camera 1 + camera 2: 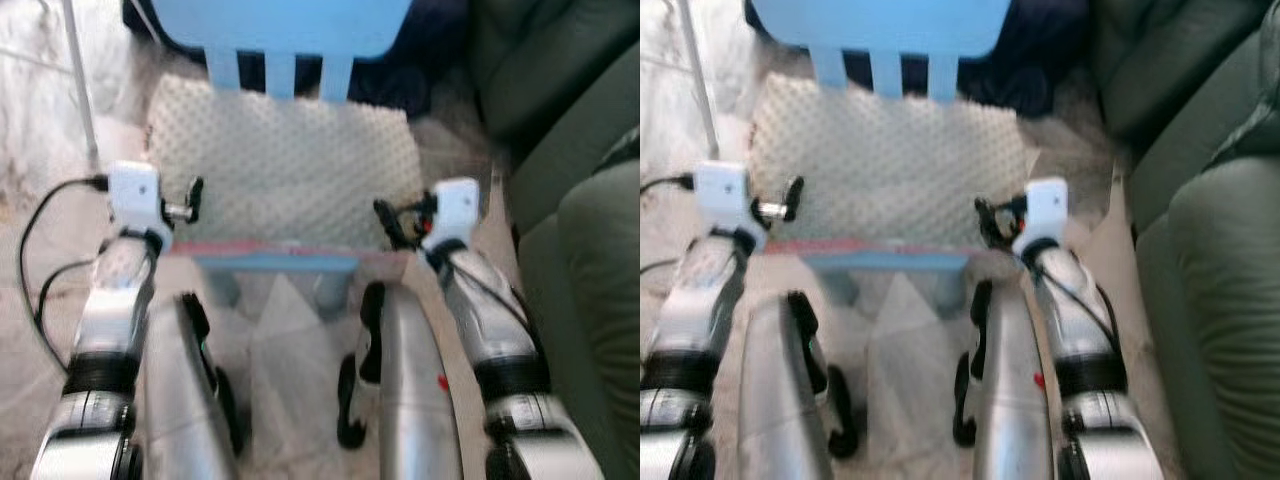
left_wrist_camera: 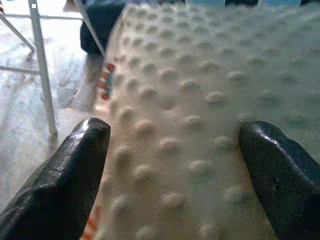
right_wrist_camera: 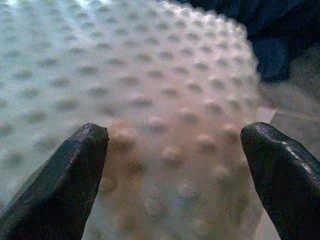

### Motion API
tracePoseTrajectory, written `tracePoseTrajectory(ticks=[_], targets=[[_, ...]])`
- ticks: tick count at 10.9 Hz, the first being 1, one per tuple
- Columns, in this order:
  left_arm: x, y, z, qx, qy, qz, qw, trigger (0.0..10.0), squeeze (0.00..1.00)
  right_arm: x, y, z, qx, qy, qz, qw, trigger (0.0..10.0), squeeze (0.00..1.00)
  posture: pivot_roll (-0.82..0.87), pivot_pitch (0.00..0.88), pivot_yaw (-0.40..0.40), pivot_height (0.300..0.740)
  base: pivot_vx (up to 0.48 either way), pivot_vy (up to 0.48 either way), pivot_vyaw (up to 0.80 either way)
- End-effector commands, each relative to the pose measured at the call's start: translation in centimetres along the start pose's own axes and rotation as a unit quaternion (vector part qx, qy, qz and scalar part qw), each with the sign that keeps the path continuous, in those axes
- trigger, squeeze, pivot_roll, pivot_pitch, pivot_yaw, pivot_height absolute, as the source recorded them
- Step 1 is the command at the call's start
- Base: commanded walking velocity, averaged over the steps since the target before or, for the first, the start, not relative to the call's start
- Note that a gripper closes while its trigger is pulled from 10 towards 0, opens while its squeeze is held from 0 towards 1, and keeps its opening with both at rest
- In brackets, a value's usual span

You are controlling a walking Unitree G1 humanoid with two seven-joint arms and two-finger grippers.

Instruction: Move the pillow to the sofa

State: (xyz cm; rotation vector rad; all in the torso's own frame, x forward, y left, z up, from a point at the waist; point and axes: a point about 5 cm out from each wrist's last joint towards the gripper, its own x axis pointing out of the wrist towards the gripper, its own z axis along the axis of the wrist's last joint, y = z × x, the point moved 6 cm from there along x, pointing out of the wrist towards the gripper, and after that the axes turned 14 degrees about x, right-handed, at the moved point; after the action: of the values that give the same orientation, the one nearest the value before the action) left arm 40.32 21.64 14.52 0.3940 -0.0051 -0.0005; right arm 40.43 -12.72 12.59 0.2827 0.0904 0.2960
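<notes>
Over the pillow (image 1: pixel 285 160), left gripper (image 2: pixel 175 165) and right gripper (image 3: pixel 175 165) jaws gape wide.

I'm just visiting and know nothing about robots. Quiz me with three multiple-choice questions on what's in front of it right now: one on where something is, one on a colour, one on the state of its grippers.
1. Where does the pillow lie?
A. on the seat of the chair
B. on the floor beside the sofa
C. on the sofa cushion

2. What colour is the chair?
A. red
B. light blue
C. black

3. How do the fingers of both grippers stand?
A. shut on the pillow
B. shut on nothing
C. open, spread before the pillow

Answers:
1. A: the bumpy pillow covers the seat of the chair, with the green sofa off to the robot's right.
2. B: its backrest and seat edge are light blue.
3. C: the wrist views show the left gripper and the right gripper with fingers wide apart, the pillow between them.
</notes>
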Motion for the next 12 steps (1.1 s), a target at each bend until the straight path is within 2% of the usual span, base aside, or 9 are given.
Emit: tracePoseTrajectory(ticks=[1,4,5,6,7,8,10,12], targets=[[-0.1,-0.5,-1.8,0.002,0.030,-0.006,1.000,10.0,0.00,0.1,0.1,-1.2,0.014,0.016,0.006,1.000,10.0,0.00,-0.03,0.417,-0.089,0.473,0.000,0.000,0.00],[0.4,-1.0,-2.6,0.002,0.049,-0.015,0.999,10.0,0.00,1.0,0.7,-2.0,0.036,0.035,0.013,0.999,10.0,0.00,-0.03,0.419,-0.088,0.473,0.000,0.000,0.00],[0.2,-0.7,-7.0,0.012,0.145,-0.011,0.989,0.0,0.00,2.7,3.4,-4.6,0.096,0.083,0.028,0.992,0.0,0.00,-0.02,0.412,-0.088,0.473,0.000,0.000,0.00],[0.0,-0.8,-7.8,0.004,0.161,-0.008,0.987,0.0,0.00,2.9,4.4,-5.3,0.102,0.096,0.037,0.989,0.0,0.00,-0.02,0.409,-0.091,0.473,0.000,0.000,0.00],[-0.2,-1.0,-8.2,-0.001,0.167,-0.009,0.986,0.0,0.00,2.9,4.8,-6.0,0.107,0.109,0.039,0.988,0.0,0.00,-0.02,0.407,-0.093,0.473,0.000,0.000,0.00],[-0.4,-1.5,-8.8,-0.005,0.174,-0.015,0.985,0.0,0.00,2.5,4.7,-7.4,0.117,0.134,0.034,0.984,0.0,0.00,-0.03,0.408,-0.095,0.473,0.000,0.000,0.00],[-0.5,-1.5,-9.5,-0.013,0.186,-0.016,0.982,0.0,0.00,2.5,4.2,-8.0,0.133,0.147,0.025,0.980,0.0,0.00,-0.03,0.400,-0.092,0.473,0.000,0.000,0.00],[-0.4,-1.8,-9.6,-0.019,0.192,-0.020,0.981,0.0,0.00,2.6,3.9,-8.0,0.129,0.151,0.016,0.980,0.0,0.00,-0.06,0.391,-0.091,0.473,0.000,0.000,0.00]])
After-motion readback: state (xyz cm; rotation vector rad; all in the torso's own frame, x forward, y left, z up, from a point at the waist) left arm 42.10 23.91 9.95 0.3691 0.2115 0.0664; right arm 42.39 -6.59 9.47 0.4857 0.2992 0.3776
